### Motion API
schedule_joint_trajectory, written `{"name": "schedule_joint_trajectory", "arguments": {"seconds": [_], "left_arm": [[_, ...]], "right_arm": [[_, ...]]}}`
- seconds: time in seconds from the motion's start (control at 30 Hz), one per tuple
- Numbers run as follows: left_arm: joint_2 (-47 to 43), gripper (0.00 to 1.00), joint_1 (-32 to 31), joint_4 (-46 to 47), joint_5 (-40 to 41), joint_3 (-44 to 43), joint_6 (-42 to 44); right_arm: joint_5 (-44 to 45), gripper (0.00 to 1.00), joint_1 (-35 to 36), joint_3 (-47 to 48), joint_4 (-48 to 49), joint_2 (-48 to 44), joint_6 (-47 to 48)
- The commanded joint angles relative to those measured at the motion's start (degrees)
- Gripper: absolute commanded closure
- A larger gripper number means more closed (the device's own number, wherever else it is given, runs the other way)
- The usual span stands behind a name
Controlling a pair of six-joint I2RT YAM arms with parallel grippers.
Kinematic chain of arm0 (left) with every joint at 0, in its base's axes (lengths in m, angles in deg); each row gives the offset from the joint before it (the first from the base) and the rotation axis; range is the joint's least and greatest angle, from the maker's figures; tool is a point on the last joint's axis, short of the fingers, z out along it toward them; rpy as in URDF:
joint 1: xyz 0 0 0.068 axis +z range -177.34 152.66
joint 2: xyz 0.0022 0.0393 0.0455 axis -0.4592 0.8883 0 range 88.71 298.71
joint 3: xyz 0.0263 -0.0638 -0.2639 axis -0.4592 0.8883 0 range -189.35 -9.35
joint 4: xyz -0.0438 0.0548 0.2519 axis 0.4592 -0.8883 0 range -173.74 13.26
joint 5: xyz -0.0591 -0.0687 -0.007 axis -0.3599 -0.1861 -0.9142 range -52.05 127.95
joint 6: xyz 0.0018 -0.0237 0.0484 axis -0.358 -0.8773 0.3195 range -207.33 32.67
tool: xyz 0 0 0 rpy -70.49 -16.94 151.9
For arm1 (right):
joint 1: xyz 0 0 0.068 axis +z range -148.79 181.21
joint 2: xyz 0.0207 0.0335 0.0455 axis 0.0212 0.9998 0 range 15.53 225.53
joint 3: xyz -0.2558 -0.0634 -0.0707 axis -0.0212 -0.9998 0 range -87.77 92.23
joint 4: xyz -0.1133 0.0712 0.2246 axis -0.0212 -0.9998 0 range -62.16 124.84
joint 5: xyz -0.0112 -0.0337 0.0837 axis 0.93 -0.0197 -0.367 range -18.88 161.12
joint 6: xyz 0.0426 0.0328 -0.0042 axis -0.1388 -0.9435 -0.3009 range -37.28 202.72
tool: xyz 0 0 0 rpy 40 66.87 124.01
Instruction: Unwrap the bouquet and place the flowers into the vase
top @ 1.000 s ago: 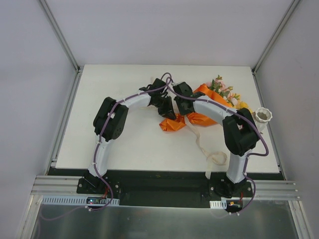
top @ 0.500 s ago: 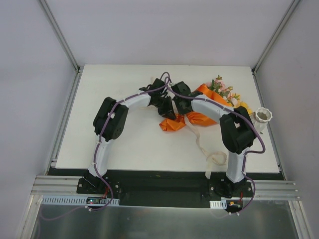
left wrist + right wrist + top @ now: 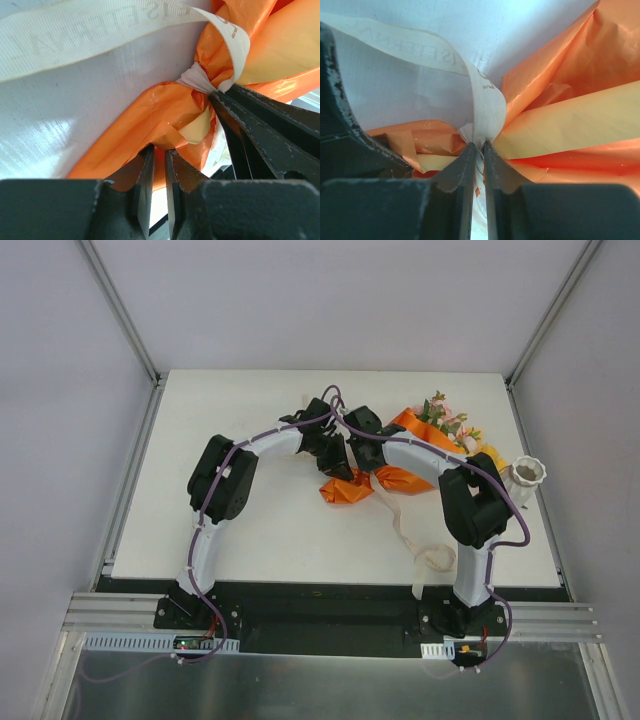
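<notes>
Your right end effector (image 3: 478,145) has just drawn its fingers in on the cream ribbon (image 3: 487,102) right at the knot (image 3: 197,80), and it now pinches that strip where it meets the orange paper (image 3: 560,125). Your left end effector (image 3: 156,150) is still slightly open at a fold of the same paper just beside the knot. Judging from this, you have the tie gripped from one side and a pull on the ribbon should be what loosens it. Nothing is unwrapped yet. The bouquet (image 3: 400,478) lies on the surface (image 3: 250,530) right of centre, with the flowers (image 3: 440,412) pointing toward the back right corner. The vase (image 3: 528,473) stands apart near the right edge. Compared with a second ago, the right arm's elbow (image 3: 470,505) has swung slightly left. The left arm, bouquet and vase sit where they were.
</notes>
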Motion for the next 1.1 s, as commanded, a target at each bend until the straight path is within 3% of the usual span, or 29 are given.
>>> {"name": "schedule_joint_trajectory", "arguments": {"seconds": [0.0,0.03,0.17,0.3,0.47,0.63,0.8,0.9,1.07], "left_arm": [[1.1,0.86,-0.7,-0.6,1.1,0.7,2.1],[1.1,0.86,-0.7,-0.7,1.1,0.7,2.1],[1.3,0.86,-0.7,-0.7,1.4,1.0,2.0],[2.1,0.93,-0.6,-1.5,1.6,0.8,1.1],[3.2,0.96,-0.6,-2.2,1.9,0.6,1.0],[2.8,0.96,-0.6,-2.3,2.1,0.7,1.3],[2.8,0.96,-0.6,-2.3,1.8,0.5,1.3],[2.6,0.96,-0.6,-2.3,1.4,0.4,1.3],[1.8,0.96,-0.9,-2.3,1.4,0.3,1.4]], "right_arm": [[-2.1,0.96,0.9,0.6,-3.5,0.6,2.1],[-1.7,0.99,1.1,1.2,-4.0,1.0,2.0],[6.1,0.99,2.6,1.8,-2.3,0.4,0.5],[19.6,1.00,5.2,-0.7,4.7,-3.4,0.9],[26.7,1.00,7.7,-3.3,13.3,-7.6,4.4],[21.3,1.00,7.6,-8.2,21.4,-13.5,2.0],[3.9,0.99,3.6,-9.1,23.6,-16.9,-5.7],[0.5,0.99,2.1,-8.2,19.5,-16.7,-7.5],[1.6,0.85,0.7,-5.4,6.4,-13.3,-4.7]]}}
